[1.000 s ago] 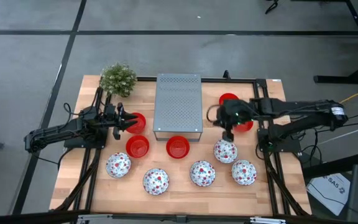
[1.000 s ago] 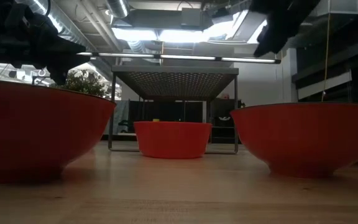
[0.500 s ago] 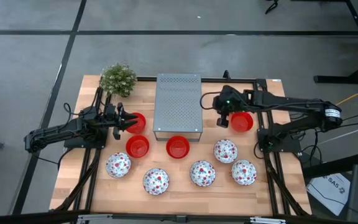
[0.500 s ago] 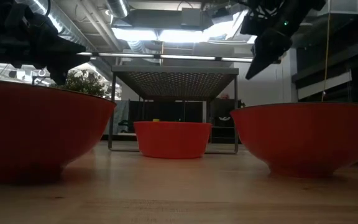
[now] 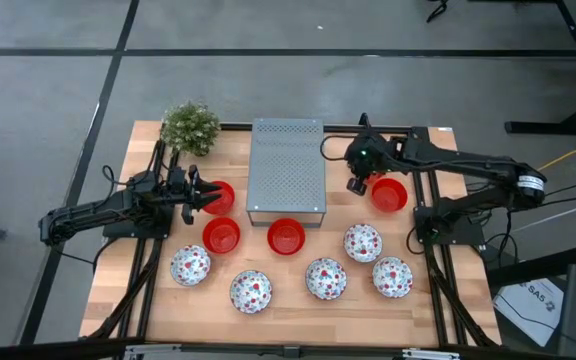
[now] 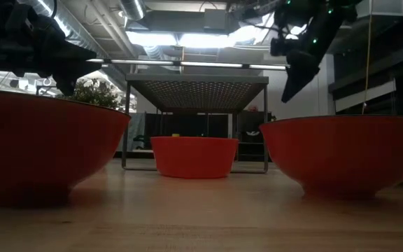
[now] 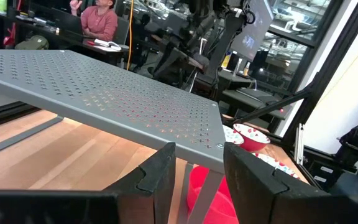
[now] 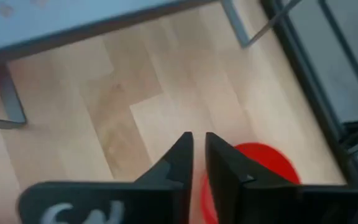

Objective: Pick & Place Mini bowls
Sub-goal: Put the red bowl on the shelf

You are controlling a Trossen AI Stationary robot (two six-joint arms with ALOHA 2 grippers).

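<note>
**Lining up on a red bowl beside the metal box**

Looking down from the high view, the right gripper (image 5: 356, 186) hangs between the grey perforated box (image 5: 287, 170) and a red mini bowl (image 5: 389, 195) that sits just beside it on the table's right side. Nothing is in its fingers. The left gripper (image 5: 200, 196) waits at another red bowl (image 5: 219, 196) left of the box. Two more red bowls (image 5: 222, 236) lie in front of the box, and five speckled bowls (image 5: 326, 279) form a loose row nearer the table's front edge.

From table height, the right gripper (image 6: 294, 77) shows up in the air, well clear of the wood, with large red bowls (image 6: 345, 152) filling the foreground.

The left wrist view shows that arm's fingers (image 7: 164, 174) spread apart and empty, facing the box's edge.

The right wrist view shows its own fingers (image 8: 182, 158) with only a slim gap between them, empty, over bare wood (image 8: 129, 106) with the red bowl (image 8: 260, 168) partly behind them.

My reading: this is the approach before a pick. The next move calls for wider jaws, one finger set inside the bowl's rim, then a descent.
</note>
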